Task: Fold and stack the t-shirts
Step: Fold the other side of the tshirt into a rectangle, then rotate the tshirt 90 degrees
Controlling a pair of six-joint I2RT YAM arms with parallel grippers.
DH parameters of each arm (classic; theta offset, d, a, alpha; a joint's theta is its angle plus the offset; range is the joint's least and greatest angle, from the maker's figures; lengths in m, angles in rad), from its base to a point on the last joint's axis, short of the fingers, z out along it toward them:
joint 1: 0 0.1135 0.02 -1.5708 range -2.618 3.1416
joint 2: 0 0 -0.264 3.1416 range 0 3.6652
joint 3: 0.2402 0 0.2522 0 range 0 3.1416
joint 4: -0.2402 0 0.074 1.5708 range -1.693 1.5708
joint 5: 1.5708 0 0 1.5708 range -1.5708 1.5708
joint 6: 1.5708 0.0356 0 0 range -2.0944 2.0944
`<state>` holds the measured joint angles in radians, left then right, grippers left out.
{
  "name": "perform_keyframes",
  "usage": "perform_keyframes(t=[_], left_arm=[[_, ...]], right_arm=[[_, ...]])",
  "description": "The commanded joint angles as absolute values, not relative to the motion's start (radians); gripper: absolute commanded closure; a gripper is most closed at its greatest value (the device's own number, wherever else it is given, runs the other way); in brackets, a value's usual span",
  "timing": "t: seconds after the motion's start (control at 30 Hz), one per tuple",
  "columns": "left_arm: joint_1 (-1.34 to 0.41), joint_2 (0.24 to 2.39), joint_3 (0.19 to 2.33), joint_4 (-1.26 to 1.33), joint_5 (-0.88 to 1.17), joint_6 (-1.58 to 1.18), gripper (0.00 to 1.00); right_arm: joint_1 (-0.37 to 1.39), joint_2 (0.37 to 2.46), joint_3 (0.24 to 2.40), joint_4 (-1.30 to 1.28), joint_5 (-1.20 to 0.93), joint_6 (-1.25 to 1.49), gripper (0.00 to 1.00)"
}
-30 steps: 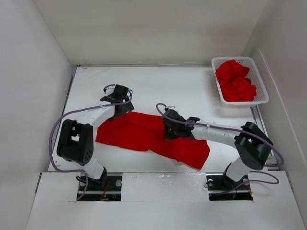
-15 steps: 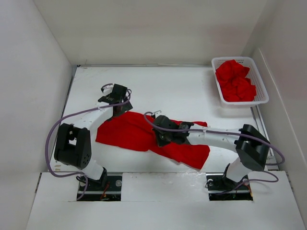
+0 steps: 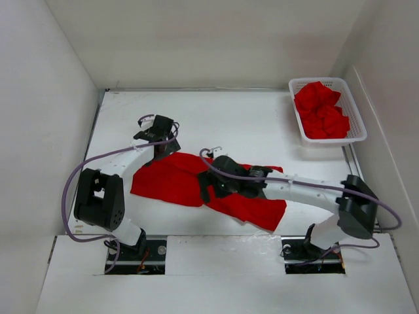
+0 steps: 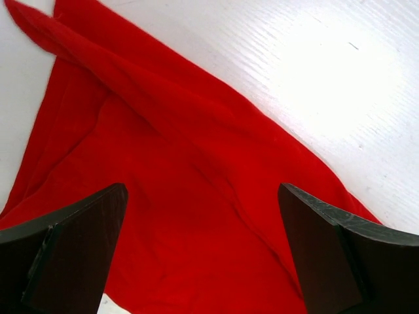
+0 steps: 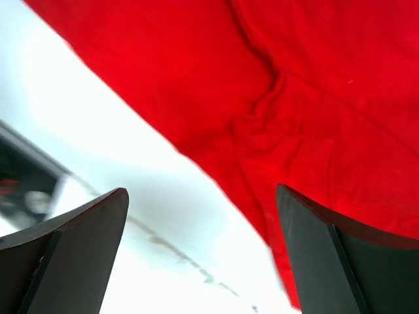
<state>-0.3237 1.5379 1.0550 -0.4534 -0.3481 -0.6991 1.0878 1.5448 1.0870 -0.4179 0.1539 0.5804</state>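
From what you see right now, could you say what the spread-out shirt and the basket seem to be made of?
The shirt: soft matte red cloth, probably knit; it creases and folds limply. The basket: white, likely plastic; open mesh walls and a stiff rim.

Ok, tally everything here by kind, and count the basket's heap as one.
Spread shirt: 1
Shirt heap: 1
Basket: 1
Arms: 2
Total: 5
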Motion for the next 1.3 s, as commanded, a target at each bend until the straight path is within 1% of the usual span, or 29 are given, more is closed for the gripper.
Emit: perform_keyframes(t=[0.0, 0.07, 0.13, 0.17, 0.23, 0.27, 0.37, 0.5, 0.6, 0.7, 0.73, 0.83, 0.93, 0.97, 1.03, 1.07, 1.1, 1.13, 1.17, 1.2, 1.27], left_arm=[[-0.324, 1.517, 1.077, -0.401, -0.289, -0.653, 0.0], [-0.38, 1.517, 1.054, -0.379, -0.288, -0.653, 0.0], [-0.435, 1.543, 1.042, -0.345, -0.336, -0.653, 0.0], [-0.475, 1.558, 1.042, -0.345, -0.336, -0.653, 0.0], [-0.485, 1.595, 1.055, -0.334, -0.33, -0.664, 0.0], [-0.485, 1.633, 1.068, -0.322, -0.33, -0.673, 0.0], [-0.485, 1.687, 1.068, -0.322, -0.33, -0.692, 0.0], [-0.485, 1.7, 1.026, -0.292, -0.321, -0.719, 0.0], [-0.485, 1.7, 0.979, -0.282, -0.311, -0.745, 0.0], [-0.485, 1.7, 0.93, -0.305, -0.322, -0.775, 0.0], [-0.494, 1.671, 0.908, -0.305, -0.31, -0.787, 0.0], [-0.494, 1.622, 0.822, -0.305, -0.246, -0.813, 0.0], [-0.592, 1.601, 0.796, -0.325, -0.232, -0.845, 0.0], [-0.685, 1.618, 0.807, -0.336, -0.216, -0.87, 0.0], [-0.783, 1.667, 0.888, -0.376, -0.187, -0.893, 0.0], [-0.832, 1.739, 0.926, -0.432, -0.154, -0.906, 0.0], [-0.93, 1.779, 0.969, -0.463, -0.138, -0.916, 0.0], [-0.977, 1.82, 1.014, -0.5, -0.129, -0.932, 0.0], [-1.018, 1.86, 1.105, -0.57, -0.111, -0.933, 0.0], [-1.085, 1.928, 1.15, -0.613, -0.11, -0.933, 0.0], [-1.129, 1.96, 1.24, -0.729, -0.164, -0.968, 0.0]], right_arm=[[1.094, 1.41, 1.048, -0.39, 0.213, 0.658, 0.0], [1.052, 1.349, 0.977, -0.39, 0.213, 0.707, 0.0], [1.004, 1.312, 0.925, -0.39, 0.189, 0.774, 0.0], [0.932, 1.293, 0.866, -0.39, 0.158, 0.785, 0.0], [0.849, 1.247, 0.806, -0.347, 0.091, 0.798, 0.0], [0.769, 1.238, 0.761, -0.335, 0.027, 0.798, 0.0], [0.68, 1.238, 0.726, -0.334, -0.021, 0.784, 0.0], [0.571, 1.305, 0.683, -0.281, -0.061, 0.773, 0.0], [0.519, 1.411, 0.683, -0.245, -0.089, 0.773, 0.0], [0.46, 1.515, 0.736, -0.255, -0.065, 0.764, 0.0], [0.437, 1.541, 0.78, -0.27, -0.025, 0.764, 0.0], [0.405, 1.661, 0.859, -0.279, 0.005, 0.764, 0.0], [0.382, 1.799, 1.012, -0.31, 0.005, 0.764, 0.0], [0.382, 1.834, 1.107, -0.325, 0.005, 0.753, 0.0], [0.382, 1.937, 1.208, -0.363, 0.005, 0.73, 0.0], [0.382, 1.972, 1.265, -0.385, 0.014, 0.73, 0.0], [0.382, 2.006, 1.379, -0.431, 0.026, 0.73, 0.0], [0.382, 2.069, 1.437, -0.451, 0.038, 0.73, 0.0], [0.382, 2.101, 1.495, -0.466, 0.047, 0.73, 0.0], [0.382, 2.133, 1.61, -0.486, 0.06, 0.73, 0.0], [0.382, 2.226, 1.716, -0.546, 0.06, 0.73, 0.0]])
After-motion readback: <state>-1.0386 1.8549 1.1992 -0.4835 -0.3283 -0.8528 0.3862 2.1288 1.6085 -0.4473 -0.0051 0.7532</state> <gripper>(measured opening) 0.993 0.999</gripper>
